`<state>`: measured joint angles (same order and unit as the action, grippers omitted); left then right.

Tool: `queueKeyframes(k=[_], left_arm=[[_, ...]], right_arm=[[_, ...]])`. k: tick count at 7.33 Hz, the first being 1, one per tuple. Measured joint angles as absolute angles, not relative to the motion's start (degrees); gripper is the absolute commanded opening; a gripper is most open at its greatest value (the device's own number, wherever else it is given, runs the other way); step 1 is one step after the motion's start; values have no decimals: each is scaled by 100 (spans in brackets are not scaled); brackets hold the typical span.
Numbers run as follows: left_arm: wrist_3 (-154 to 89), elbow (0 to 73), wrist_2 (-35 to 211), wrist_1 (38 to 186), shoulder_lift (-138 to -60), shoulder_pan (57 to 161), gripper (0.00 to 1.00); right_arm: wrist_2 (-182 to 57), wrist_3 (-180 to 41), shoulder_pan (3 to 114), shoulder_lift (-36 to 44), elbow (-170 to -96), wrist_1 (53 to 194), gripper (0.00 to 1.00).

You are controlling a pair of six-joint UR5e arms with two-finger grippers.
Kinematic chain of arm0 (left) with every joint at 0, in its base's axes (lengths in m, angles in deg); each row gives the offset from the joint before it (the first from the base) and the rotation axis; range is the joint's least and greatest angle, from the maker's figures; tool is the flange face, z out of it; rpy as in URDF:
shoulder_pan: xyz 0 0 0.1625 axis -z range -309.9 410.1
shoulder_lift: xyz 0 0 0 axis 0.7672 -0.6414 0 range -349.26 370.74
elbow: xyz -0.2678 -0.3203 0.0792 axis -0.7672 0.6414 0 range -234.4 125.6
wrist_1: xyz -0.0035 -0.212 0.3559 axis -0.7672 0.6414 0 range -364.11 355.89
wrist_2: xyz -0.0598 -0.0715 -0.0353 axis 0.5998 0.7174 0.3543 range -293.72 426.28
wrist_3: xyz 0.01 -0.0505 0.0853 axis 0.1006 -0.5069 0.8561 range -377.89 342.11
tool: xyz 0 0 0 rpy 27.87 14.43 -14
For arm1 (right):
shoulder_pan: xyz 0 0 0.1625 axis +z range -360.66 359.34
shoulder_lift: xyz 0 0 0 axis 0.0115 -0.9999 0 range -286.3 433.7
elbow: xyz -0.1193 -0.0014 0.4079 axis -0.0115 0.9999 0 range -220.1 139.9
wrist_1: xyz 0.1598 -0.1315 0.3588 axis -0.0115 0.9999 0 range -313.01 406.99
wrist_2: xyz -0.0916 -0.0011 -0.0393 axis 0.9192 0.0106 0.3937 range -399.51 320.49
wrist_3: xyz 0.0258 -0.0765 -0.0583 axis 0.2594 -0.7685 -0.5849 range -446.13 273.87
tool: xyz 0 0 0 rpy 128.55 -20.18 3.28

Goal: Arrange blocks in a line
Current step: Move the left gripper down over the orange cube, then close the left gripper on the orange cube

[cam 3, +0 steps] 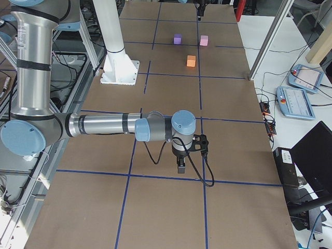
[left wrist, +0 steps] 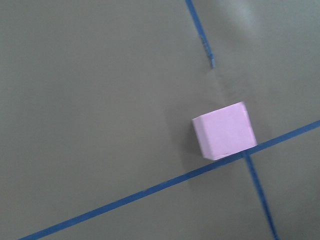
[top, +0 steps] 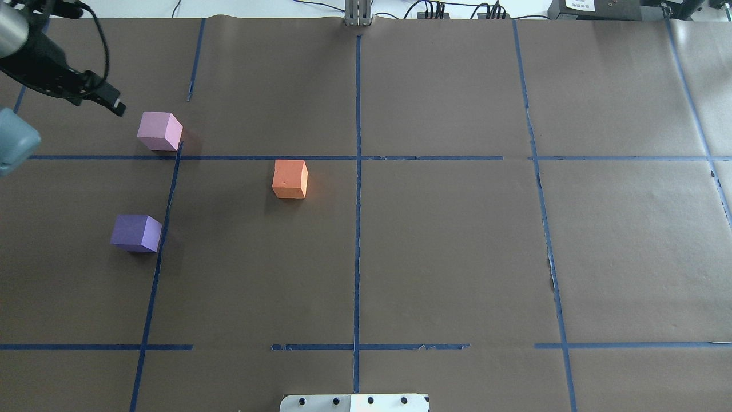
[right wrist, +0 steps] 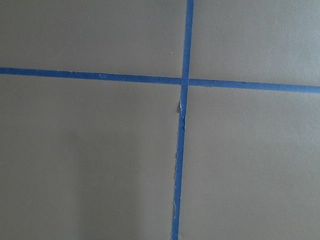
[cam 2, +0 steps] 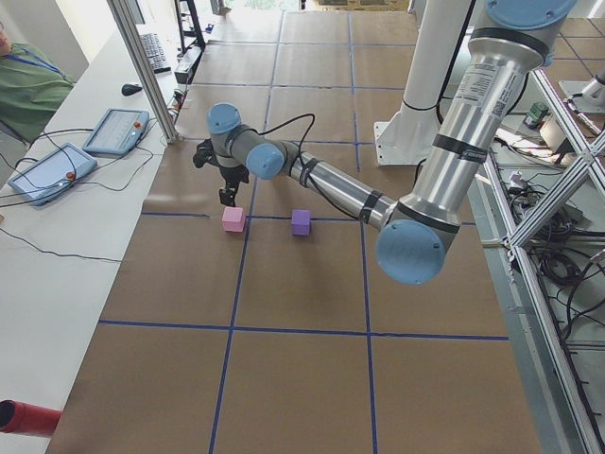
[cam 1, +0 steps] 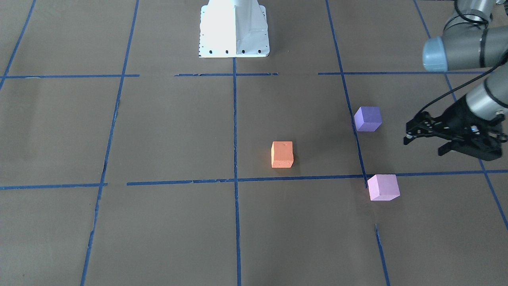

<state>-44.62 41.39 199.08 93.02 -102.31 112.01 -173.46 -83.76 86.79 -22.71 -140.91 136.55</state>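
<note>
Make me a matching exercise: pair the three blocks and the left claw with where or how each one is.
Things:
1. orange block
2. violet block
3. pink block
4. left claw

Places or states:
A. resting at a tape crossing
B. open, holding nothing
C. the block closest to the centre tape line
D. the block nearest the robot's side of the table

Pairs: 1-C, 2-D, 3-A, 4-B

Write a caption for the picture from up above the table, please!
Left gripper near the pink block, with the purple block and orange block standing apart on the blue-taped brown table.
</note>
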Motion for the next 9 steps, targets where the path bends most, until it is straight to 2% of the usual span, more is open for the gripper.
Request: queueKeyframes(k=[2,4,9], left_arm=[[-5705,3979,19265,9721,-10716,10269,100],[-6742,3508,18662,9941,-11302,9655,100],[-7718,2678,18137,9970,-12050,9096,100]], right_arm=[[-17346,-8376,8679,-2271,-14091,13655,100],[-17346,-8376,8679,-2271,-14091,13655,100],[-17347,-8376,8679,-2271,-14094,13655,100]])
